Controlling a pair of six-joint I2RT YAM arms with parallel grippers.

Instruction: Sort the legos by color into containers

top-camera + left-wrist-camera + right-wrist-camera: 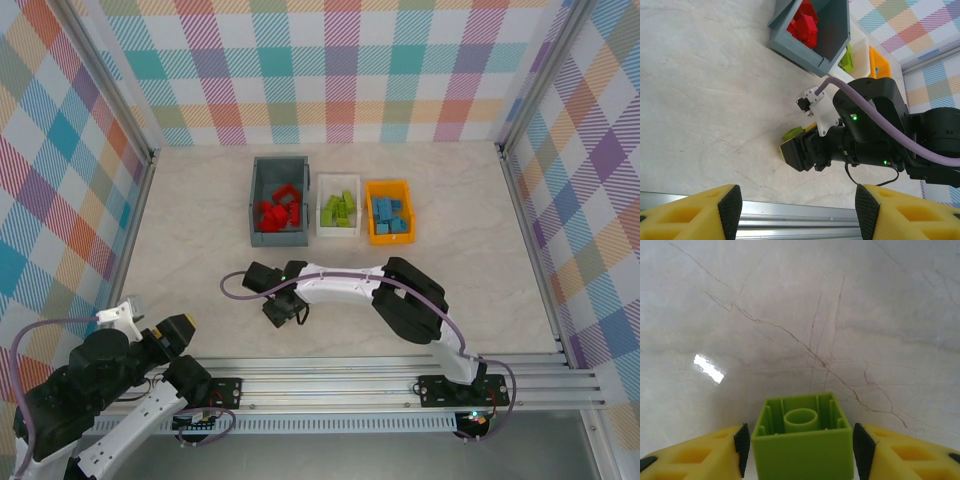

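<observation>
**One lime brick between the right jaws**

One lime green brick (801,442) sits between the right gripper (281,312) jaws, hollow underside toward the wrist camera, both pads closing on its sides, low over the table (190,220). The left gripper (795,205) hangs near its base, jaws spread wide with nothing between. Beyond stand the grey-blue bin (257,200) with red bricks (278,211), the white bin (338,233) with green bricks (338,208), and the orange-yellow bin (371,222) with blue bricks (390,214).
</observation>
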